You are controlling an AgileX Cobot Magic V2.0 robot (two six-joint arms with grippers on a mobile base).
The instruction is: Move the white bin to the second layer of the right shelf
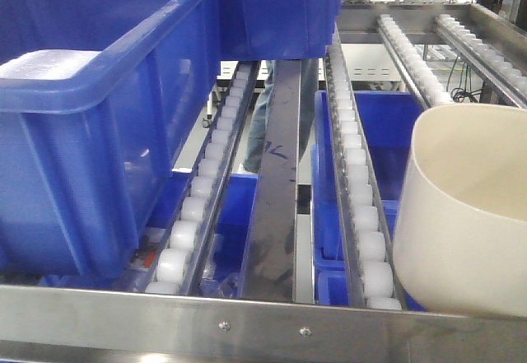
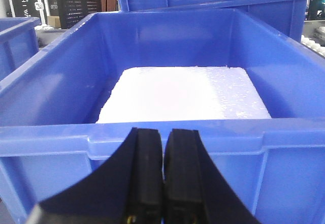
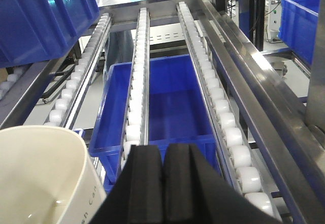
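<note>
The white bin (image 1: 465, 215) stands at the front right of the right shelf second layer (image 1: 272, 318), on or just over the roller tracks (image 1: 356, 190) behind the steel front rail; contact with the rollers cannot be told. It is a cream-white, smooth plastic tub with a rounded rim and tapering walls, apparently empty, so probably light, fairly stiff and slippery; lacking handles, the rim wall is the likely hold. The right claw (image 3: 163, 183) has its fingers pressed together on nothing, just beside the bin's rim. The left claw (image 2: 163, 178) is likewise closed and empty before a blue crate (image 2: 177, 148) holding a white foam slab (image 2: 183, 94).
</note>
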